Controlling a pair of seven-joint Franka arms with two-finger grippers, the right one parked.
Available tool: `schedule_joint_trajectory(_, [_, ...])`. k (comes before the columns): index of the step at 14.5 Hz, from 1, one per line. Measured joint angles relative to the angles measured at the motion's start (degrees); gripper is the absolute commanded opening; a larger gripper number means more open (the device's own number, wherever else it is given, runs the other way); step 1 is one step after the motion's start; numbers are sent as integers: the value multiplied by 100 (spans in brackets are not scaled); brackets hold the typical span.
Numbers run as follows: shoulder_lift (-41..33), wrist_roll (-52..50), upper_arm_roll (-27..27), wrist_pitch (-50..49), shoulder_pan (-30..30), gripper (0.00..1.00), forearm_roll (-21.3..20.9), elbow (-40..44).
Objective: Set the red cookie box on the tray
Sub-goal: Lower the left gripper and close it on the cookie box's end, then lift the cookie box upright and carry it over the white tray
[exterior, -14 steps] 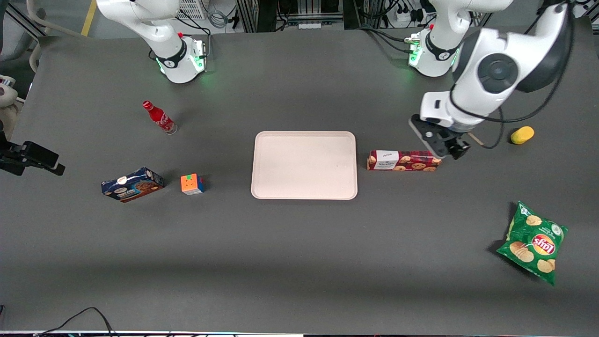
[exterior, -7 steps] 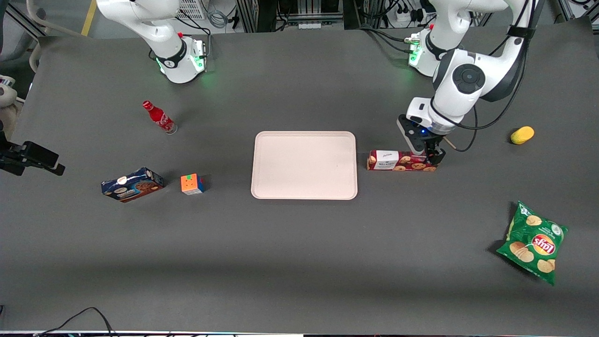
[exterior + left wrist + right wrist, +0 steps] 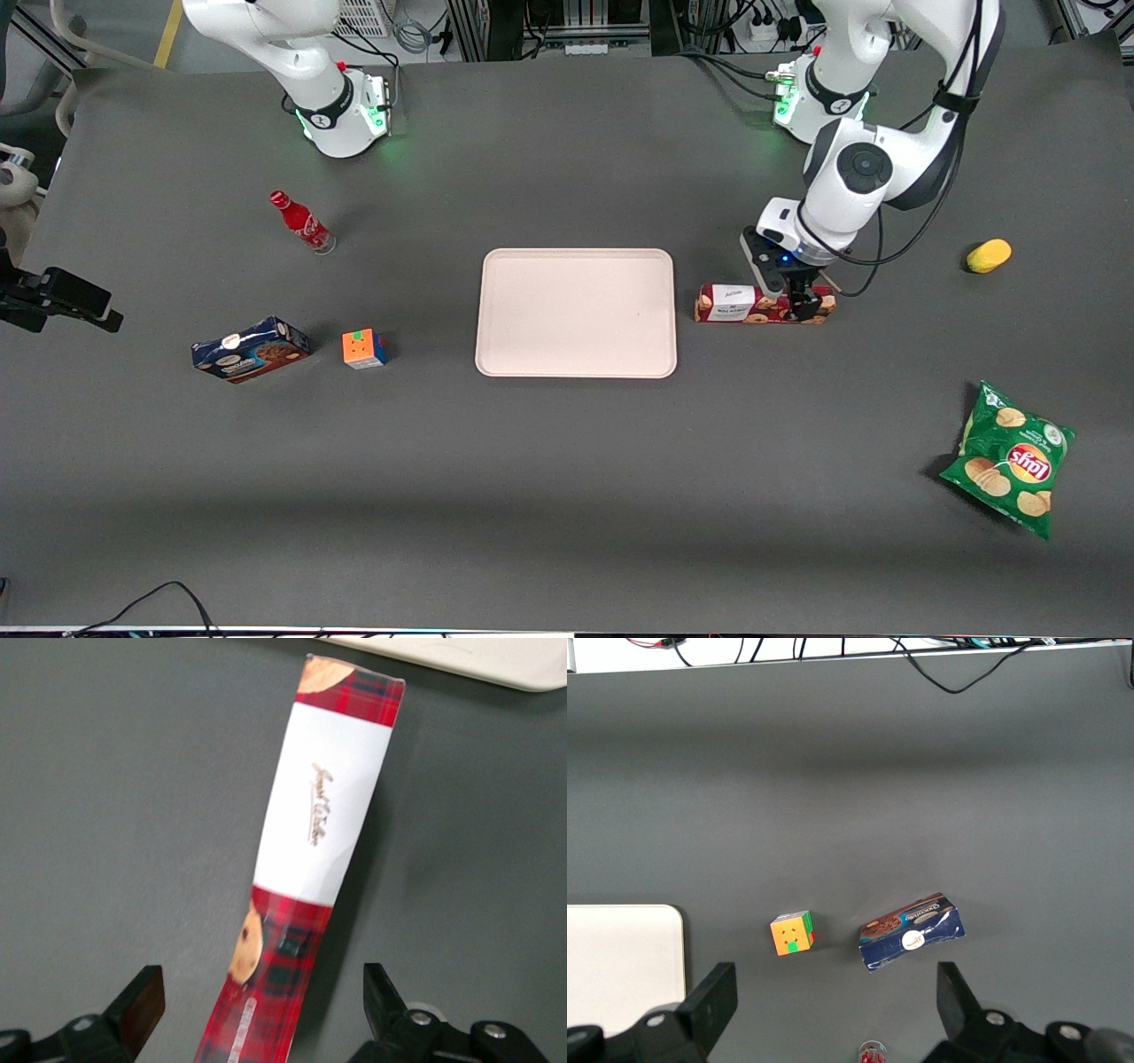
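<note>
- The red cookie box lies flat on the table, just beside the tray toward the working arm's end, not yet on it.
- The gripper sits low over the box's end away from the tray; the wrist view shows its fingers spread wide, one on each side of the carton, holding nothing.
- Gripping so near one end, the long carton could sag or swivel once lifted, and its free end might catch the tray's rim.
- Whether the fingertips already touch the table is hard to judge from the front; closing too high might pinch only the top edge and let the box slip.
- A squeeze that is too hard could crush the slim carton.
</note>
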State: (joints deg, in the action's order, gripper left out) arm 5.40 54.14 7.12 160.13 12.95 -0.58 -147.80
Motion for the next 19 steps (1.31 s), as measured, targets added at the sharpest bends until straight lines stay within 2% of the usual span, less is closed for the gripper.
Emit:
schedule_joint_trajectory(2, [183,1,0,306,48,97,0,-67])
schedule_joint_trajectory(3, [257,3,1,385,65,86,0,-76])
schedule_joint_trajectory(4, [305,4,1,432,86,65,0,-76])
schedule_joint_trajectory(5, [327,4,1,459,104,40,0,-75])
schedule_joint_trajectory(6, [336,4,1,469,117,22,0,-75])
schedule_joint_trajectory(7, [341,4,1,471,125,7,0,-75])
schedule_joint_trajectory(8, [344,4,1,474,128,0,0,-74])
schedule_joint_trajectory(13, [347,11,-17,447,130,0,1,70])
schedule_joint_trajectory(16, [340,11,-86,-177,131,0,16,492])
schedule_joint_trajectory(17, [322,11,-130,-484,131,0,97,703])
schedule_joint_trajectory(19, [238,14,-179,-1221,131,0,516,1174])
